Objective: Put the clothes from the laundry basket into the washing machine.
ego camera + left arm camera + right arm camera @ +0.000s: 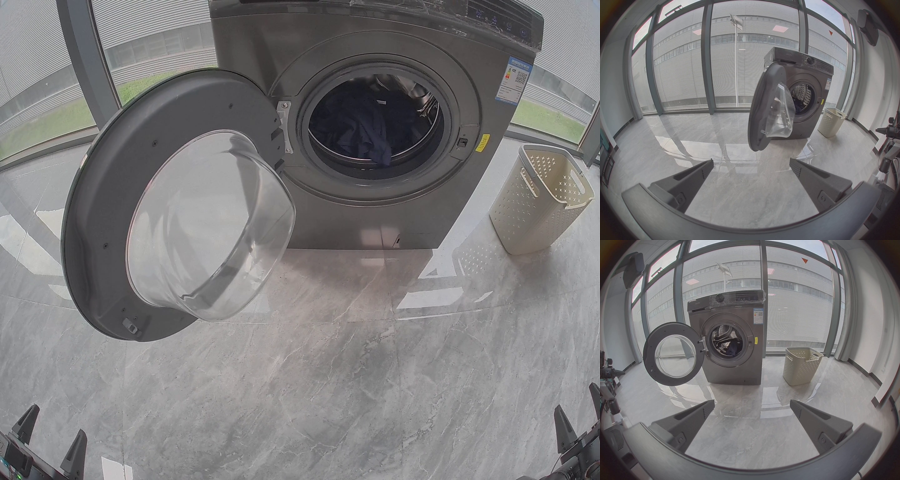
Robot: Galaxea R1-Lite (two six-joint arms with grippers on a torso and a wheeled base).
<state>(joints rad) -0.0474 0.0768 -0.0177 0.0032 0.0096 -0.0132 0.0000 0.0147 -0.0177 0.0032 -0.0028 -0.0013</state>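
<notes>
A grey washing machine [375, 125] stands ahead with its round door [175, 212] swung wide to the left. Dark blue clothes [362, 128] lie inside the drum [728, 341]. A cream laundry basket [540, 197] stands on the floor to the machine's right, and no clothes show in it [801, 365]. My left gripper [53, 434] is low at the near left, open and holding nothing [751, 172]. Low at the near right, my right gripper [581, 412] is also open and holds nothing [751, 412]. Both are far back from the machine.
Grey marble floor [325, 375] stretches between me and the machine. Tall windows [693, 62] run behind the washer. The open door juts out over the floor on the left. An equipment stand [890, 147] sits off to one side.
</notes>
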